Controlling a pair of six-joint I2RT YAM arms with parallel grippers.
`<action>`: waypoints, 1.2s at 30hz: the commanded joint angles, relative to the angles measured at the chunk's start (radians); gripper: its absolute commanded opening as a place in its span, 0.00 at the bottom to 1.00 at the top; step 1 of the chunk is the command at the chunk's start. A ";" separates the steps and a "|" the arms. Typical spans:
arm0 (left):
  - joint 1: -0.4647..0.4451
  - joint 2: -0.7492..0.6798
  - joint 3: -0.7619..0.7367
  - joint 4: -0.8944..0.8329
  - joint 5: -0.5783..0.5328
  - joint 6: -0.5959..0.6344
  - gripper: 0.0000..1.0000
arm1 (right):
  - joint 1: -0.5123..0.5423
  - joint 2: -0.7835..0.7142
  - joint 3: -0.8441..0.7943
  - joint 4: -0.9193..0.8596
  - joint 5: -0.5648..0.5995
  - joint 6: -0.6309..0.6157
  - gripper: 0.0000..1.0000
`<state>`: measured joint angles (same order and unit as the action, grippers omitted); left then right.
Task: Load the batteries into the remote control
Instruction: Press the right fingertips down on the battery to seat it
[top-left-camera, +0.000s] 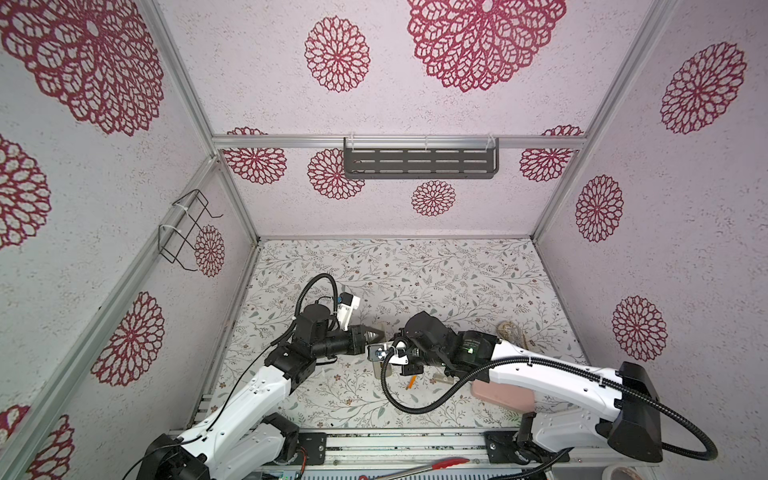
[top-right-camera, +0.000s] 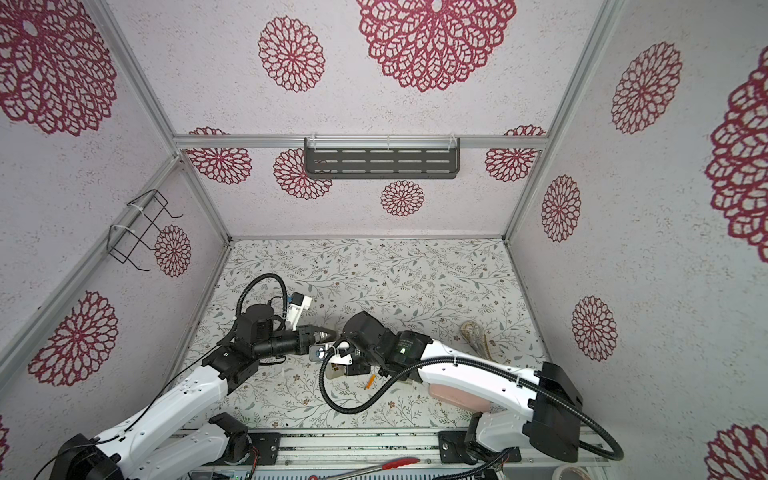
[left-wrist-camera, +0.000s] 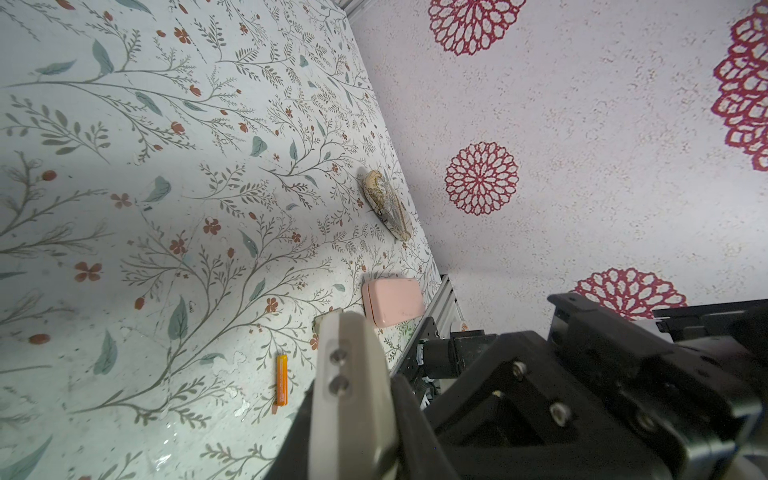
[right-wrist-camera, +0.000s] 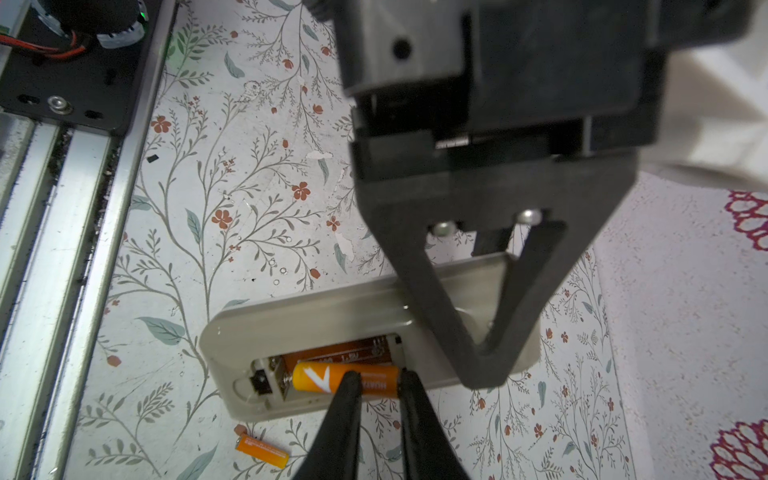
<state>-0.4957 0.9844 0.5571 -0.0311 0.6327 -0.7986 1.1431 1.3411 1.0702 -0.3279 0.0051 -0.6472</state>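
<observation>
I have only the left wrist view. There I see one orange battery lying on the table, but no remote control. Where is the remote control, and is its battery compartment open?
Observer: In the right wrist view the remote control is held above the table by the left gripper, with its battery compartment open.
Operator: Is a battery inside?
Observer: Yes, one battery sits in one slot.
Operator: What is the right gripper doing?
Observer: The right gripper is slightly open, with its tips at a second battery over the other slot. It seems not to clamp it.
</observation>
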 joint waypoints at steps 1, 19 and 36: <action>-0.007 -0.006 0.030 0.051 0.034 -0.001 0.00 | 0.013 0.023 0.027 -0.037 0.015 -0.023 0.20; -0.007 -0.004 0.032 0.053 0.033 0.001 0.00 | 0.031 0.055 0.035 -0.072 0.007 -0.032 0.17; -0.006 -0.006 0.031 0.059 0.032 0.001 0.00 | 0.049 0.078 0.030 -0.091 0.018 -0.035 0.13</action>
<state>-0.4976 0.9951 0.5571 -0.0914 0.6193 -0.7860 1.1755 1.3972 1.0950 -0.3592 0.0452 -0.6720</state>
